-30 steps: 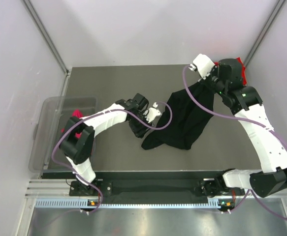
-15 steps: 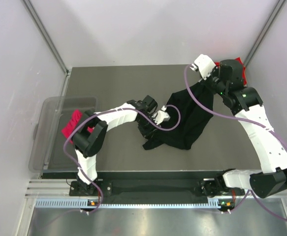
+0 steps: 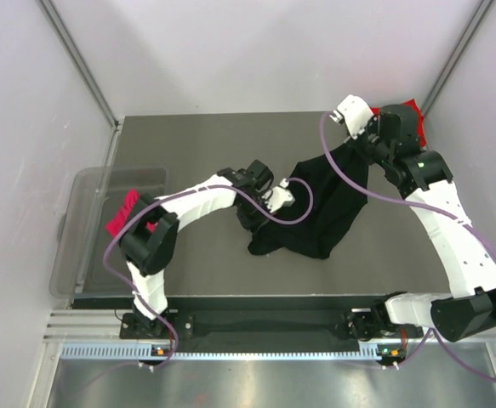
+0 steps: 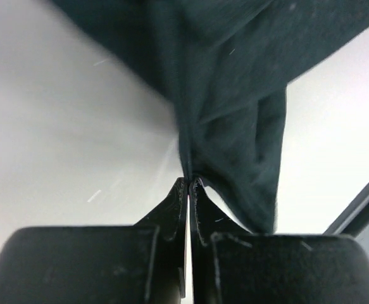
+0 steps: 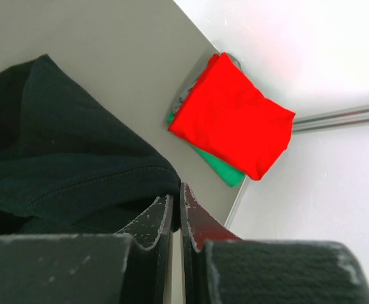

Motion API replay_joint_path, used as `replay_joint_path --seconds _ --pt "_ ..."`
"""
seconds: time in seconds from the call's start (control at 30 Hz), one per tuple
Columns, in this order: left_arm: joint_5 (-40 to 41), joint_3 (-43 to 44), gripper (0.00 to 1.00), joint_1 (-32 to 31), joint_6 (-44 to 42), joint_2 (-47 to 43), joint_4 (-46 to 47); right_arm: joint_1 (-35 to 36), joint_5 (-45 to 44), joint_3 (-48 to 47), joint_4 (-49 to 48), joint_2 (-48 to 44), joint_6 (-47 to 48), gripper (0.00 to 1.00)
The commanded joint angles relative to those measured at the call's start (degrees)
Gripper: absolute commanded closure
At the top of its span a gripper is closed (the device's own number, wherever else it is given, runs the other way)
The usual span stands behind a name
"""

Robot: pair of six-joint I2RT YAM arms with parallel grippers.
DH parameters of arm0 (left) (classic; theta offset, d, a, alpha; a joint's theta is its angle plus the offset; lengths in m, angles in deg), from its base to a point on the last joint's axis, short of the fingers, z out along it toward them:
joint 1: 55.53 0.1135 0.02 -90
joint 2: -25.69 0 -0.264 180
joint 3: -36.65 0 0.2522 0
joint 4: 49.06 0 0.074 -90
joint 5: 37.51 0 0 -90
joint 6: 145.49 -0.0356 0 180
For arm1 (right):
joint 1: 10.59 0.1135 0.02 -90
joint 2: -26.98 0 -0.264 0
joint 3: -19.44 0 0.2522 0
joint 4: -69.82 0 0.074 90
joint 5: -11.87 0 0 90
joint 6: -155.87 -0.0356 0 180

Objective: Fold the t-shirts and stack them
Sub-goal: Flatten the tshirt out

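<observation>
While both arms reach out from their bases at the near edge of the grey table [image 3: 196, 144], the black t-shirt [image 3: 320, 212] is bunched between them, right of the table's middle, its lower folds sagging onto the surface. The left gripper [image 3: 275, 201] meets the shirt's left edge; from the left wrist, the left gripper's [image 4: 188, 182] fingers are pressed tight together on a narrow pleat of the black t-shirt [image 4: 235, 114], which fans away from the tips in dark folds. Left of the table, a clear plastic bin [image 3: 86, 183] holds a magenta t-shirt [image 3: 124, 212]. Farther back, the right gripper [image 3: 356, 138] holds the shirt's upper end raised, so the cloth slopes from it toward the near side. From the right wrist, the right gripper [image 5: 176, 197] is clamped on a stitched edge of the black t-shirt [image 5: 57, 145]. Beyond it, in the far right corner, a folded red t-shirt [image 5: 231, 120] lies on top of a green t-shirt [image 5: 221, 168], of which only an edge shows.
</observation>
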State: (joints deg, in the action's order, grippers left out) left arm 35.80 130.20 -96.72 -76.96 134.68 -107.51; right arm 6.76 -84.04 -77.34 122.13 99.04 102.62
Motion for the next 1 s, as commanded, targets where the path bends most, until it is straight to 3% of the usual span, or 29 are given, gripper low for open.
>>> replay_joint_path --seconds 0.0,0.2,0.33,0.47,0.63,0.67,0.77,0.8,0.83,0.87,0.97 --pt "9.73 5.63 1.00 1.55 -3.22 -10.89 -2.24 -1.35 0.38 -5.90 -3.48 -0.25 -2.47 1.00" --pt "19.49 12.40 1.00 2.87 -7.00 -23.46 -4.79 -3.63 1.69 -8.65 -3.21 -0.42 -6.95 1.00" --pt "20.21 13.73 1.00 3.66 -9.63 -27.42 -8.57 -6.00 3.53 -7.25 -3.30 -3.75 -8.62 1.00" --pt "14.52 6.46 1.00 3.84 -10.95 -32.42 -12.78 -6.88 4.07 -1.45 -3.04 -7.80 -8.89 1.00" --pt "7.72 -6.20 1.00 3.75 -12.98 -35.86 -16.04 -7.15 3.19 13.65 -2.95 -13.33 -7.93 1.00" --pt "8.16 -9.27 0.94 3.84 -12.80 -36.56 -15.96 -7.15 2.58 18.12 -2.43 -14.38 -7.84 1.00" --pt "10.78 -12.02 0.87 3.84 -12.63 -38.32 -14.91 -7.32 0.30 23.68 -3.56 -16.15 -7.75 0.98" --pt "11.84 -12.11 0.84 3.84 -12.11 -38.59 -14.38 -7.41 -0.93 25.87 -4.26 -17.37 -7.57 0.92" --pt "12.81 -12.03 0.75 3.84 -11.32 -38.94 -13.85 -7.50 -3.03 26.50 -5.83 -17.91 -6.88 0.81" --pt "14.04 -11.85 0.72 3.84 -11.05 -39.20 -12.72 -7.50 -4.10 26.60 -6.37 -18.17 -6.52 0.61" --pt "16.16 -11.15 0.68 3.84 -9.82 -39.12 -10.95 -7.50 -5.69 24.23 -7.52 -18.53 -5.73 0.35"
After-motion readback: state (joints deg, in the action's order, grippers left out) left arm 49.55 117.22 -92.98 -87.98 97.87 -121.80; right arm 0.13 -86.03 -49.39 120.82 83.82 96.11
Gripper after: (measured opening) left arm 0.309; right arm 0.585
